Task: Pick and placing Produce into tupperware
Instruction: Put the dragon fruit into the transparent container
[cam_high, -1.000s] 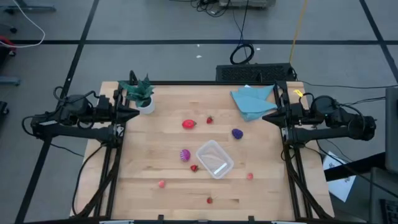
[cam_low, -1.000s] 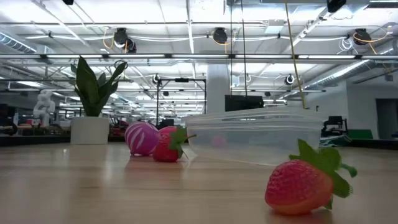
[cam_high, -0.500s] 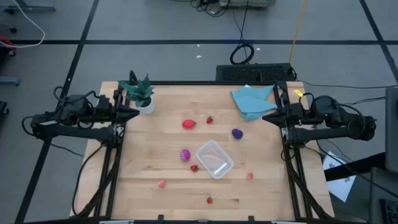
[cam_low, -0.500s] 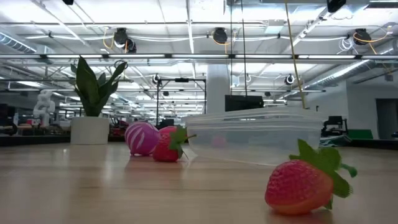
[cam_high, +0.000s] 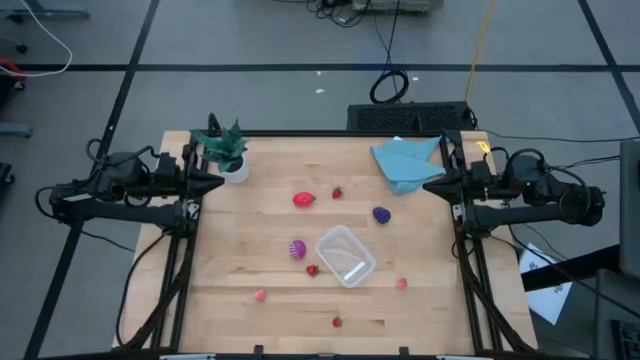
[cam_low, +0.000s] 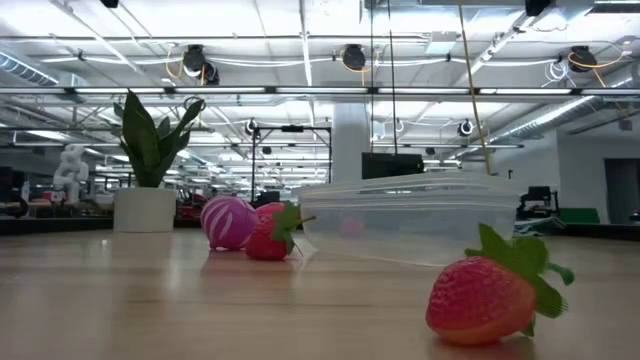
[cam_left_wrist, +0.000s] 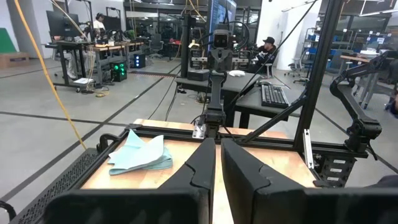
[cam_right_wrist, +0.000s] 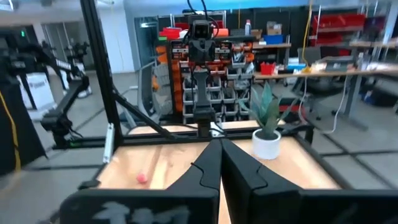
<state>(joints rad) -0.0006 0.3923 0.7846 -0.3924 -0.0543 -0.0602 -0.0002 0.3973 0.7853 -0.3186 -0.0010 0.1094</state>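
High view – tupperware: I see the clear tupperware (cam_high: 345, 255) lying empty near the table's (cam_high: 250, 220) middle, my landmark.
High view – produce: magenta striped fruit (cam_high: 297, 249) and a red berry (cam_high: 313, 270) just beside the tupperware; purple fruit (cam_high: 381, 214) and larger red piece (cam_high: 303, 200) a little beyond it; pink berries (cam_high: 260, 295) nearer the front edge.
High view – grippers: left gripper (cam_high: 218, 181) and right gripper (cam_high: 428, 186) parked at opposite table edges, well apart from the tupperware and every fruit.
Low view: a strawberry (cam_low: 487, 293) in front of the tupperware, striped fruit beside it, potted plant (cam_low: 150, 165) behind.
Left wrist view: my left fingers (cam_left_wrist: 202, 165) pressed together, holding nothing; blue cloth (cam_left_wrist: 140, 154) ahead.
Right wrist view: right fingers (cam_right_wrist: 208, 167) closed, empty; one pink berry (cam_right_wrist: 142, 178) far off.
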